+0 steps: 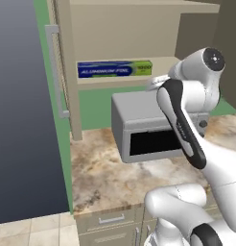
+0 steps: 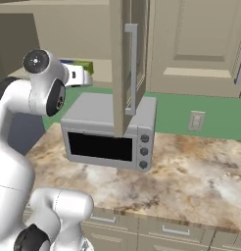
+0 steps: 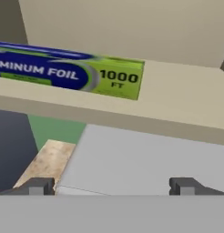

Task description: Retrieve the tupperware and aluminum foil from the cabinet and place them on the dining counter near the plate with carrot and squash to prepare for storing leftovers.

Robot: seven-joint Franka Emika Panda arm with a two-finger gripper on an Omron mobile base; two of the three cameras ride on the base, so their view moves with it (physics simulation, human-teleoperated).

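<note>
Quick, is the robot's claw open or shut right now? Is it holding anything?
Gripper: open, holding nothing. It points at the foil box on the cabinet shelf, not touching it.

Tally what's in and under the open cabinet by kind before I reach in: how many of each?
Aluminum foil box: 1, lying on the lower cabinet shelf
Toaster oven: 1, on the counter under the shelf
Open cabinet doors: 2
Tupperware: 0 that I can make out
Total: 4
</note>
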